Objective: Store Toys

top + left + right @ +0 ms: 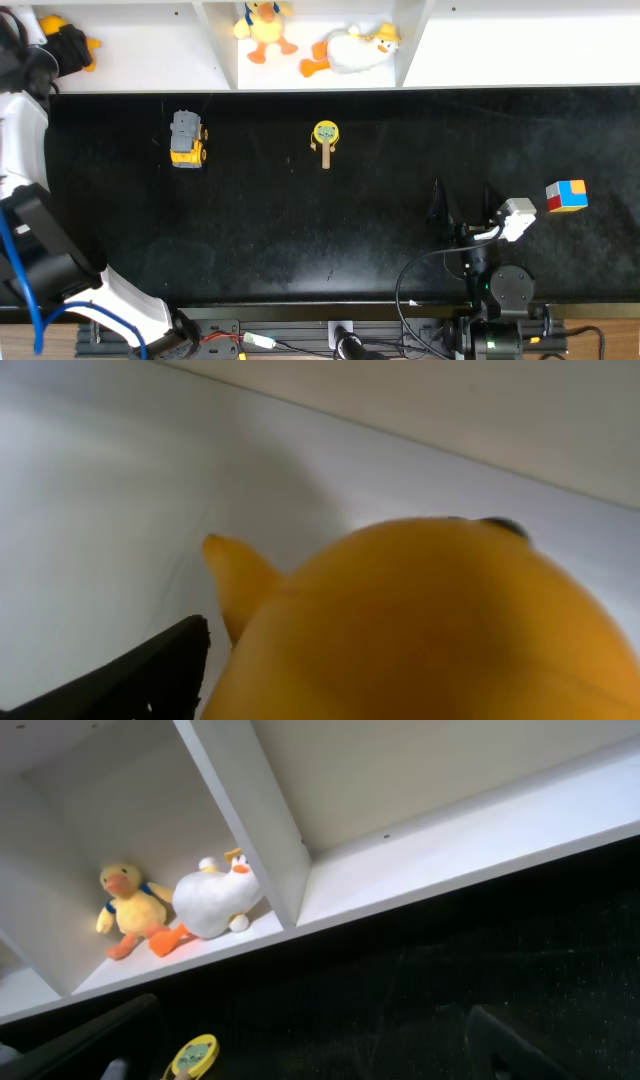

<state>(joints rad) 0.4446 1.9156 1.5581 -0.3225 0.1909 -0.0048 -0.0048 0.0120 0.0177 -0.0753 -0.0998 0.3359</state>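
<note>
A yellow-orange plush toy [82, 45] sits in the left compartment of the white shelf [500, 60] at the back. My left gripper [58, 42] is opening at it. Seen from the left wrist, the plush [430, 630] bulges close up beside one black finger [140, 675]. On the black mat lie a yellow toy truck [187, 138], a yellow-green rattle [326, 137] and a coloured cube [566, 196]. My right gripper [462, 202] stands open, raised, at the front right, left of the cube, holding nothing. The rattle [194, 1056] also lies ahead of the right gripper [312, 1015].
The middle shelf compartment holds a yellow duck plush [265, 28] and a white goose plush [350, 50]; both show in the right wrist view, duck [125, 895] and goose [212, 900]. The right compartment [480, 830] is bare. White dividers separate the compartments.
</note>
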